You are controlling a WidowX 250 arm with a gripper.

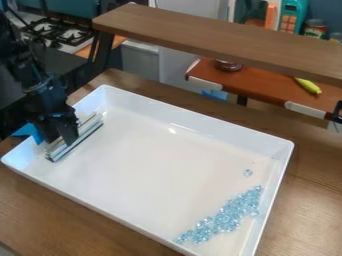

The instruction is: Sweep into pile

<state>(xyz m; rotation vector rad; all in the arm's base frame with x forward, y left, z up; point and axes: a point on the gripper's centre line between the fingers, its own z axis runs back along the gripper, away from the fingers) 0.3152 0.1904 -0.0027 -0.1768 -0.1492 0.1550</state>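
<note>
Nearest the camera, the wooden tabletop (60, 220) is being partly covered by a white tray (80, 199). At the left, a slim, pale metallic bar (85, 130) is being held by the gripper (60, 137), which is being kept clamped on it at the tray's left end, below the black arm (30, 75). A bit of blue tape (27, 132) is being partly hidden behind.

The coming move is being judged to turn on the line from bar to beads: the blue beads (224, 220) are being presented well apart from the gripper, to the right and toward the camera, across the tray's bare floor. The bar's long axis is being matched roughly by that of the bead band, both being slanted from lower left to upper right, so a broadside approach is being favoured.

The beads, clear, pale blue and glinting, are being crowded into an uneven strip by the tray's near right corner. Beyond its upper end, a stray bit (248, 172) is being left apart; by it, the pile is being judged nearly gathered but unfinished.
</note>
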